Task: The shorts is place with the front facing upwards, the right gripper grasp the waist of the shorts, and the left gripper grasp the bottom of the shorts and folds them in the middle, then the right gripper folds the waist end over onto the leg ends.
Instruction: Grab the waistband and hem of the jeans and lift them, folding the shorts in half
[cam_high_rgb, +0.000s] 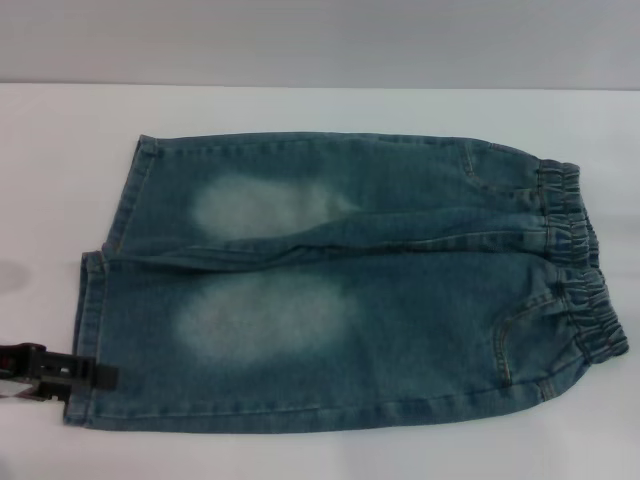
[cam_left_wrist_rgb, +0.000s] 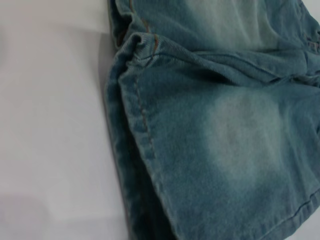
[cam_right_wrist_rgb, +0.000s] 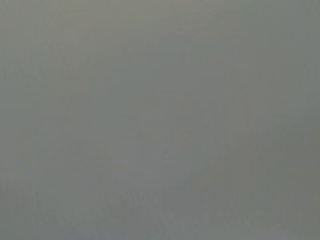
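Long blue-green denim shorts (cam_high_rgb: 340, 285) with pale faded patches on both legs lie flat across the middle of the head view on a white table (cam_high_rgb: 60, 160), gathered elastic waistband (cam_high_rgb: 580, 260) at the right of the frame, the two hemmed leg ends (cam_high_rgb: 92, 330) at the left. The left gripper (cam_high_rgb: 95, 377), a black jaw, reaches in from the lower left edge, its tip at the hem of the nearer leg. Whether its fingers are parted or closed on the cloth cannot be told.

The step in hand appears to be taking hold of the bottom of the shorts. Done well, the jaw should bite both layers of the hem squarely, close to the outer corner, so the leg lifts without twisting.

The left wrist view shows only the hem (cam_left_wrist_rgb: 142, 125) and a faded patch, no fingers. The right gripper appears nowhere; its wrist view is a blank grey field. Most of the left arm is cut off.
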